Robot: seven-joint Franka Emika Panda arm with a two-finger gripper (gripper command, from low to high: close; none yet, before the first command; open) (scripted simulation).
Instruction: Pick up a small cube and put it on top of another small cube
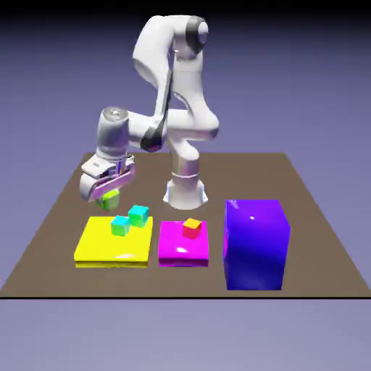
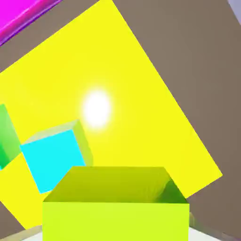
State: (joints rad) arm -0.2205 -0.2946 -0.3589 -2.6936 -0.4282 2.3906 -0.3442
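Grasp done, we judge — fingers [image 1: 109, 190] clamped on the small green cube [image 1: 109, 199], held between them. It's already lifted clear of the yellow block [image 1: 114, 239]; next we'd line up over another small cube.

Glossy, smooth yellow slab [image 1: 109, 246]; glossy blue block [image 1: 255, 250]; matt brown tabletop [image 1: 297, 210]

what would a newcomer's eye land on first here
Probably the big blue-purple block, standing at the exterior view's right. Next, the bright yellow slab at the exterior view's left, two cyan cubes by its far edge. The hand view shows a yellow-green cube large at the bottom.
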